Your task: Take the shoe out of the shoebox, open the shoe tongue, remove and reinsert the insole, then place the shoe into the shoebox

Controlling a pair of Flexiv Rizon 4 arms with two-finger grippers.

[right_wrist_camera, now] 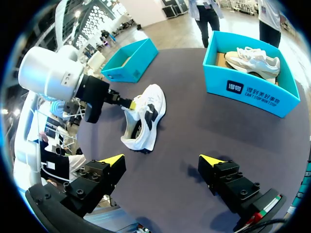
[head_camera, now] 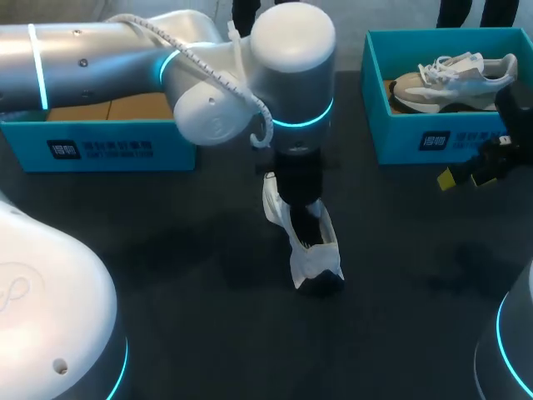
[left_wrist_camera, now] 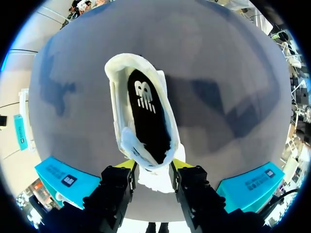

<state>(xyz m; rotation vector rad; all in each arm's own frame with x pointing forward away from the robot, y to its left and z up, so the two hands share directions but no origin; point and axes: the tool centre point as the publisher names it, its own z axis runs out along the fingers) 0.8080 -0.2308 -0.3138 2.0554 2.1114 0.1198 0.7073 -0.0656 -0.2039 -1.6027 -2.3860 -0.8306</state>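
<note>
Head view: two shoes (head_camera: 316, 258) (head_camera: 454, 79) (two shoeboxes (head_camera: 100, 150) (head_camera: 433, 137))

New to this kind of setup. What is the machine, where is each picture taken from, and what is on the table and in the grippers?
This is a robot with two arms, each ending in a two-fingered gripper with yellow tips. The head view looks down on the dark table from above and behind the robot. The two round pictures come from a camera on each wrist, looking out along the fingers. The left gripper is closed on one end of a white shoe in the middle of the table, and the shoe's dark insole is showing. The right gripper is open and holds nothing. Two blue shoeboxes stand at the far side. The left shoebox shows only its cardboard floor, while the right shoebox holds a second shoe.
</note>
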